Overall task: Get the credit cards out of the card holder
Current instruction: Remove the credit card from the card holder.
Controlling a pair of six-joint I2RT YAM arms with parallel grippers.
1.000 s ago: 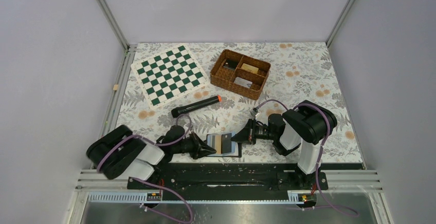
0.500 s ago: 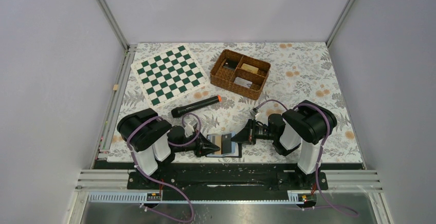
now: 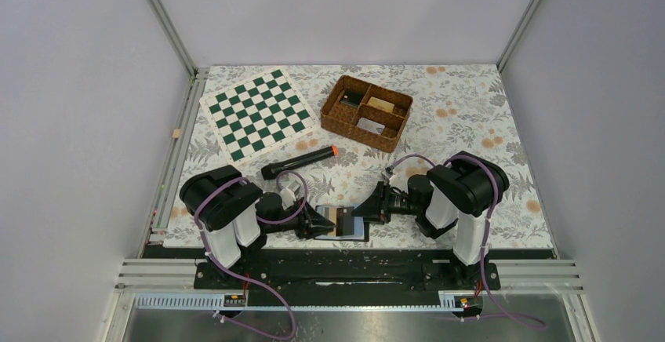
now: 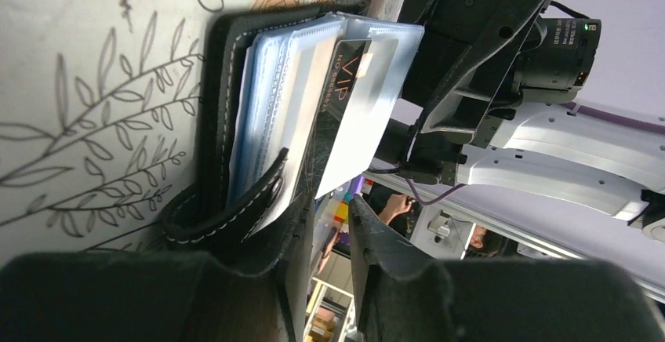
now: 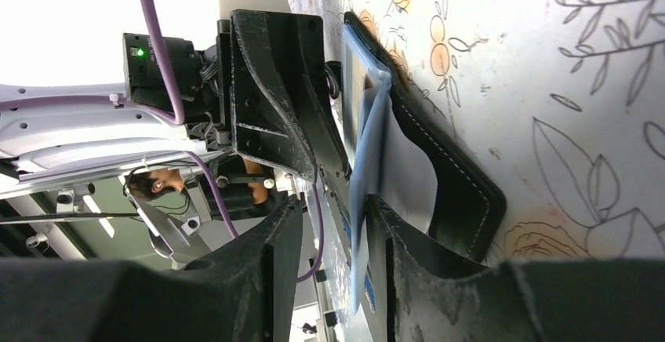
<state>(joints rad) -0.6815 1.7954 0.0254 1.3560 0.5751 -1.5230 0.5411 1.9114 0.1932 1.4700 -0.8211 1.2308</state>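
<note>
A green and white checkered board [image 3: 260,114] lies flat at the far left of the flowery tablecloth [image 3: 470,114]. To its right sits a brown woven basket [image 3: 353,132] with small things in its boxes. A black tube with an orange tip [image 3: 298,161] lies in front of them, closer to the board.

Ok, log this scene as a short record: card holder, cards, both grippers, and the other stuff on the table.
card holder: open on the table, between both grippers
card: dark VIP card, inside a clear sleeve
left gripper: open, at the holder's edge
right gripper: open, a sleeve between its fingers
other things: chessboard, wicker basket, black cylinder with orange tip
</note>
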